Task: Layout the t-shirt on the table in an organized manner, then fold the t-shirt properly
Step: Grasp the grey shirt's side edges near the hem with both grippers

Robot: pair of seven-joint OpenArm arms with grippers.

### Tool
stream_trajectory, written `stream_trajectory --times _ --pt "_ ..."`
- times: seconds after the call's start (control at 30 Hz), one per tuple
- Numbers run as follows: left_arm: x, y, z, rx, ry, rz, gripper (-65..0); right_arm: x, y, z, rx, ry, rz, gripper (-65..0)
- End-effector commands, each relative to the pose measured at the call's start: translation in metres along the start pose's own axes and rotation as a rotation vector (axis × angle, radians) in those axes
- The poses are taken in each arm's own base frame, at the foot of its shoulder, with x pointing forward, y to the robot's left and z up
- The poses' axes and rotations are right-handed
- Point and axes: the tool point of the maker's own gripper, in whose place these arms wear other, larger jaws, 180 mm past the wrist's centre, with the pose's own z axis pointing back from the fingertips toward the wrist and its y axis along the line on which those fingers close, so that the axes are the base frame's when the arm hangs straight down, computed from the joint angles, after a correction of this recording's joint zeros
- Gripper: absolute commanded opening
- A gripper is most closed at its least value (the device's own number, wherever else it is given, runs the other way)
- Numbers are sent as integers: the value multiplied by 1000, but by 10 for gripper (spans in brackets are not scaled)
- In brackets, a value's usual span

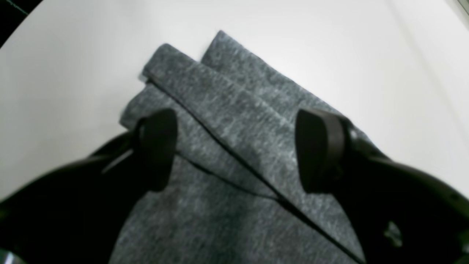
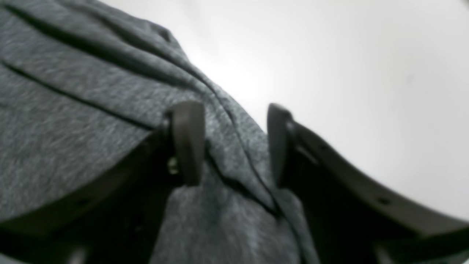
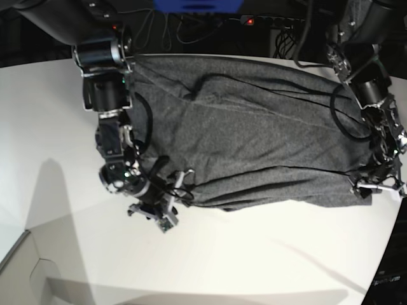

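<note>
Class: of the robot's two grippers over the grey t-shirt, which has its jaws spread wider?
The left gripper: its jaws stand far apart over the t-shirt. The right gripper shows a narrower gap, straddling a fold at the shirt's edge.

Heathered dark grey t-shirt, plain white table, black fingers

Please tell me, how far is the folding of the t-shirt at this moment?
Done: the t-shirt lies spread on the table, one fold already doubled along its near edge. In hand: nothing is gripped; the left gripper and right gripper both stand open over the shirt's near corners. Left: the remaining folds into a compact stack.
</note>
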Motion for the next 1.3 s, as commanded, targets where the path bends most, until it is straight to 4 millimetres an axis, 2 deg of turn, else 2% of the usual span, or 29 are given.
stream_trajectory --times 0.0,0.07,0.13,0.27,0.37,0.43,0.53,0.6,0.63,0.93,1.17,1.27 --pt "29 -3 2 -10 -71 -1 -165 28 0 -4 8 -64 -1 -329" --pt "30 -3 2 -11 -72 -2 -165 25 0 -12 25 -39 -16 -289" --pt "30 -3 2 -11 -72 -2 -165 21 0 -18 38 -15 -30 -276" --pt "29 -3 2 -10 -71 -1 -165 15 -1 -24 53 16 -48 -279" --pt "29 -2 2 -9 -70 -2 -165 21 0 -24 53 -22 -53 -308" --pt "30 -2 2 -10 -70 0 -165 22 -1 -24 51 -35 -54 -360" --pt "29 -3 2 -11 -71 0 -165 20 -2 -24 50 -33 -54 -508" --pt "29 -3 2 -11 -71 0 -165 19 -1 -24 51 -30 -56 -632" --pt "29 -3 2 -11 -71 0 -165 15 0 -24 53 -26 -59 -650" --pt "30 -2 2 -10 -72 0 -164 2 -1 -21 47 -5 -60 -650" --pt "31 -1 2 -9 -74 -3 -164 9 -2 7 -14 -47 6 -650" --pt "30 -2 2 -10 -73 -2 -164 14 -1 12 -21 -65 16 -650"
